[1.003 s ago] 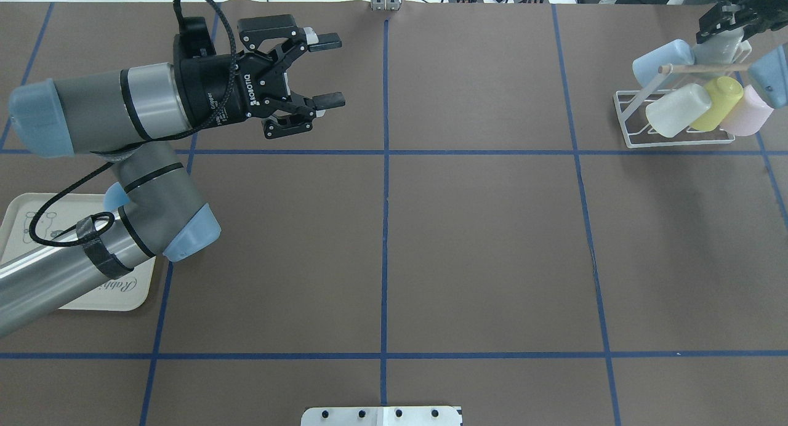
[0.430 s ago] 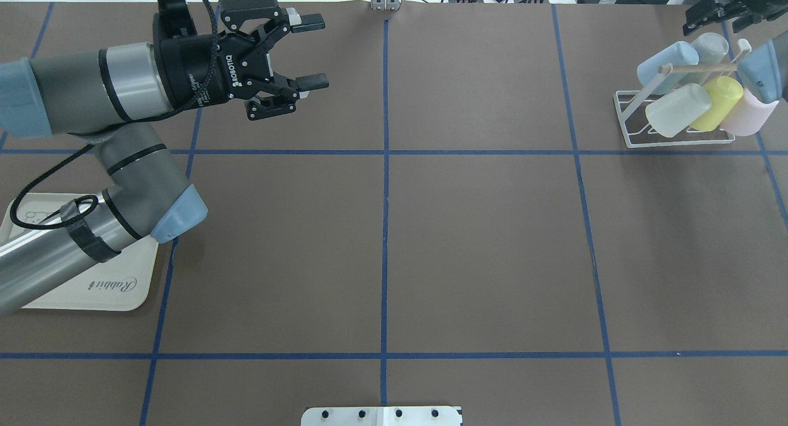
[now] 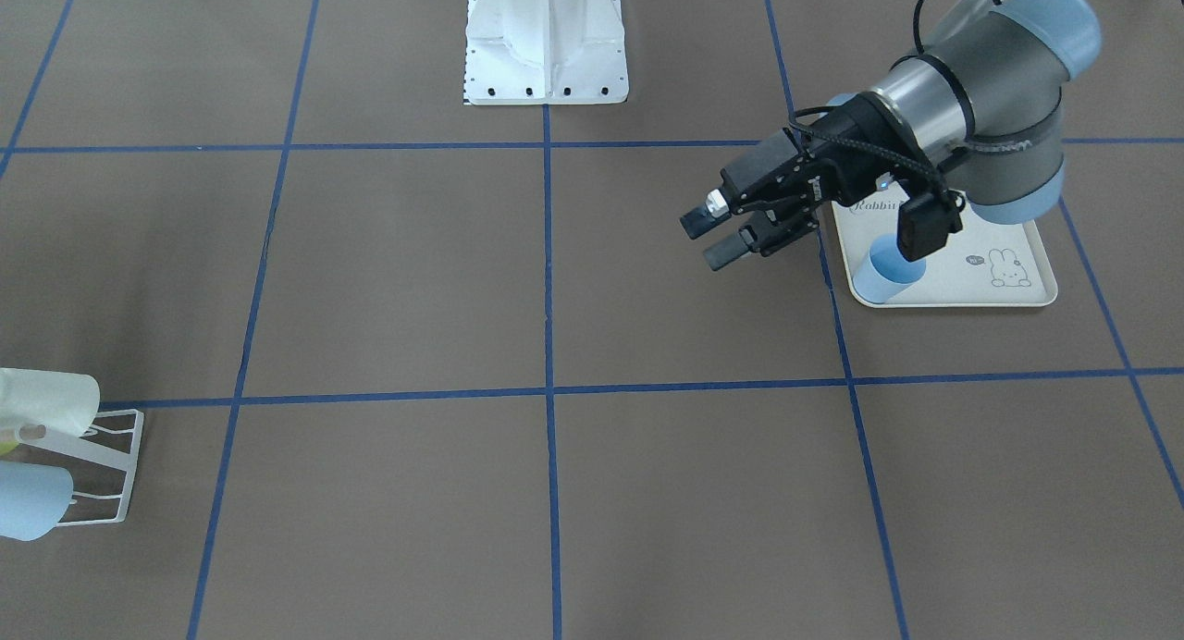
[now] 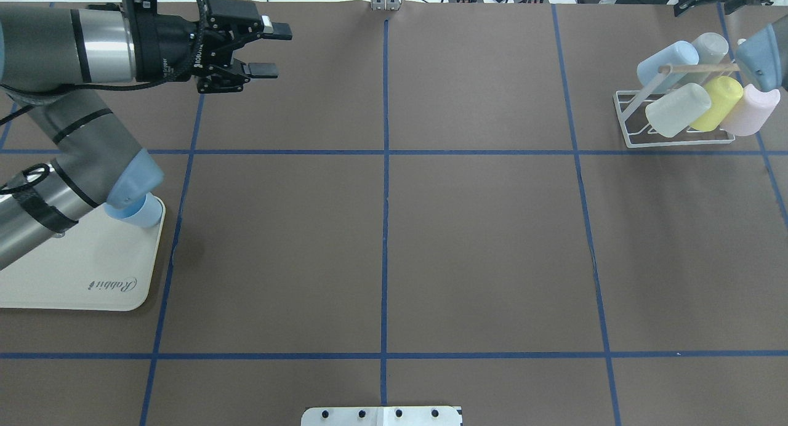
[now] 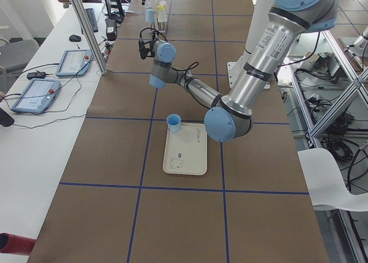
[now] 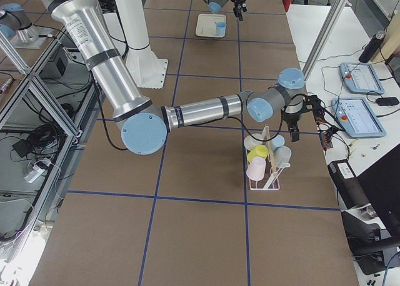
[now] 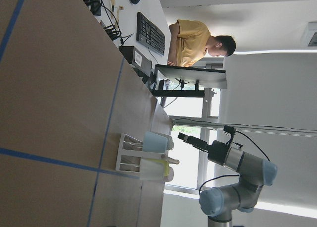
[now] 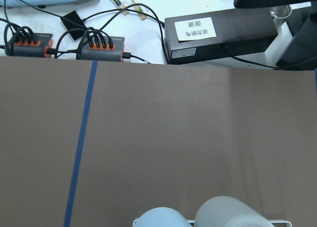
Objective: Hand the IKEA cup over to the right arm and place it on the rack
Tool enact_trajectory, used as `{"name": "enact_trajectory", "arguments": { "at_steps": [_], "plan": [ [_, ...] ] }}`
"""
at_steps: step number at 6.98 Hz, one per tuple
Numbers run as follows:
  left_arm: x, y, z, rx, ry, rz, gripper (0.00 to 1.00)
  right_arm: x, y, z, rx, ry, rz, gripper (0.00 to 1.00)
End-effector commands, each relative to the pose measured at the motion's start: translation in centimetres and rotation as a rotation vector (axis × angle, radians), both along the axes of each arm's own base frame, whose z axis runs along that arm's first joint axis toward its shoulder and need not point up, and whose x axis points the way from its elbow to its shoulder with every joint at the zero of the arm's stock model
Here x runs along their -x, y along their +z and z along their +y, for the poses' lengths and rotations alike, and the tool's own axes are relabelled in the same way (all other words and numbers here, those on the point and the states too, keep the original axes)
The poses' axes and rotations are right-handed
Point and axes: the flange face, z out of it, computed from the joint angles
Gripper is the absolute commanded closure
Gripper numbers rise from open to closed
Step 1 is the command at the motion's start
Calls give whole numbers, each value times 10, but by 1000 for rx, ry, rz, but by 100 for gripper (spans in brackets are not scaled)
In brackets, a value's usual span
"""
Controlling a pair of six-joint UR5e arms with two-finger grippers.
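A pale blue IKEA cup (image 4: 140,214) stands upright on the near corner of a cream tray (image 4: 92,290), also seen in the front view as cup (image 3: 888,275). My left gripper (image 4: 276,49) hovers open and empty over the far left of the table, well away from that cup. The white wire rack (image 4: 628,121) at the far right holds several cups on their sides. My right gripper (image 4: 705,1) sits just beyond the rack at the table's far edge, fingers spread, holding nothing. In the right wrist view only two cup tops show at the bottom edge.
The robot base (image 3: 546,39) stands at the table's near middle. Cable hubs and a black box (image 8: 218,31) lie past the far table edge. A person in a yellow shirt (image 7: 190,36) sits beyond the table. Blue tape lines cross the brown mat.
My left arm swung left and toward the far edge, uncovering the blue cup on the tray. My right gripper let go of the grey cup on the rack and drew back.
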Motion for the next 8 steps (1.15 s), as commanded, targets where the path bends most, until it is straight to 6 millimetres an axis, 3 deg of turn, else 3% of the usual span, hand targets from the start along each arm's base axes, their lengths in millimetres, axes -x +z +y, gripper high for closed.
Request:
{"name": "enact_trajectory", "arguments": {
  "at_steps": [1,3,4,5,6,7,8],
  "plan": [
    [54,121,1,-146,-83,-311,21,-6,-17,32,15,35,-69,0],
    [84,169,-18,-144,-107,-556,23,-8,-16,46,10,24,-83,0],
    [94,204,-24,-160,-63,-727,24,-8,-16,47,11,17,-89,0],
    [92,216,-29,-84,-7,-853,24,-7,-19,49,8,10,-99,0],
    [93,227,-24,-10,66,-955,24,-7,-19,57,13,-5,-117,0],
    [103,239,10,-2,94,-964,23,-9,-20,68,9,-15,-130,0],
    [104,245,24,10,120,-953,21,-10,-15,73,14,-16,-131,0]
  ]
}}
